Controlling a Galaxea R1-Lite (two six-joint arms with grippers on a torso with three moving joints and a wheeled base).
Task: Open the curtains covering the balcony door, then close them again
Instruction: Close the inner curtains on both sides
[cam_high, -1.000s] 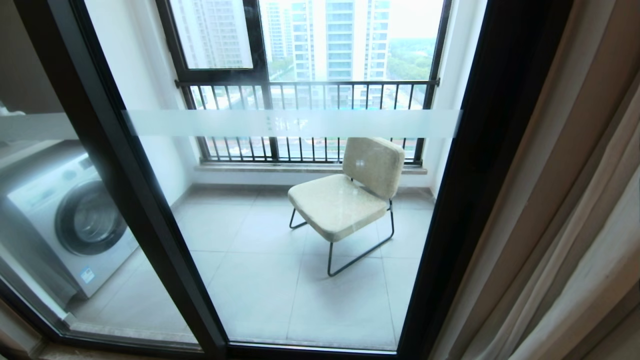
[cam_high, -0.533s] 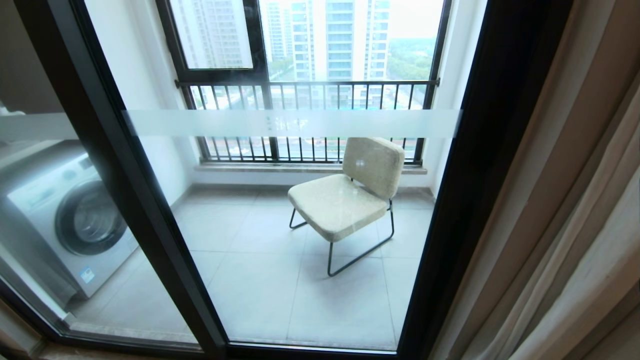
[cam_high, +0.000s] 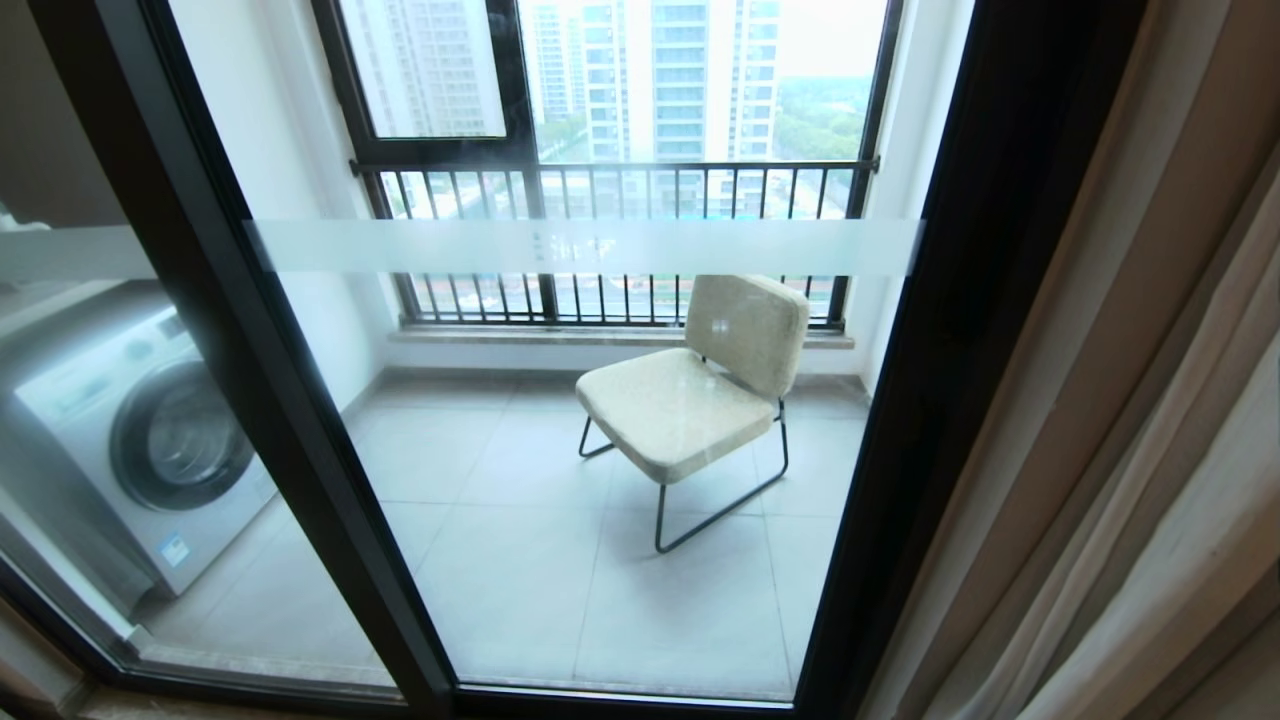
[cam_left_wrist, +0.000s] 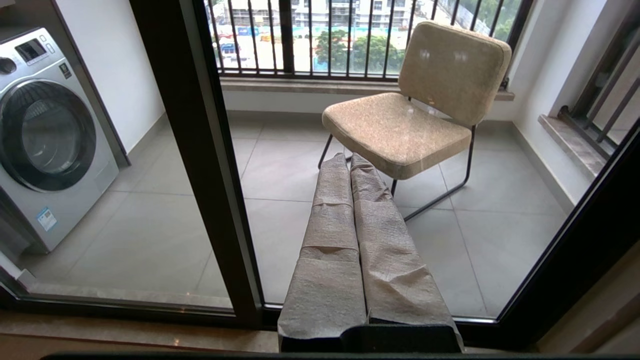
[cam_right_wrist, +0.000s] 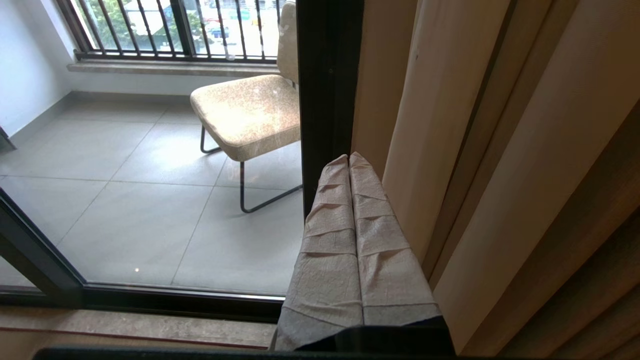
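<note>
Both grippers, left gripper (cam_left_wrist: 350, 159) and right gripper (cam_right_wrist: 348, 159), jaws together (empty), face the balcony door (cam_high: 960, 300); the curtains (cam_high: 1130, 400) are bunched right, uncovering glass.

The right gripper (cam_right_wrist: 350, 159), its two fingers wrapped in grey-beige fabric and pressed together, hangs just in front of the black-framed glass balcony door (cam_right_wrist: 327, 75). Beside it fall the pleated cream-beige woven curtains (cam_right_wrist: 500, 150). Through the glass, a beige upholstered chair on thin black metal legs (cam_right_wrist: 245, 112) stands on the grey tiled floor (cam_right_wrist: 125, 200).
</note>
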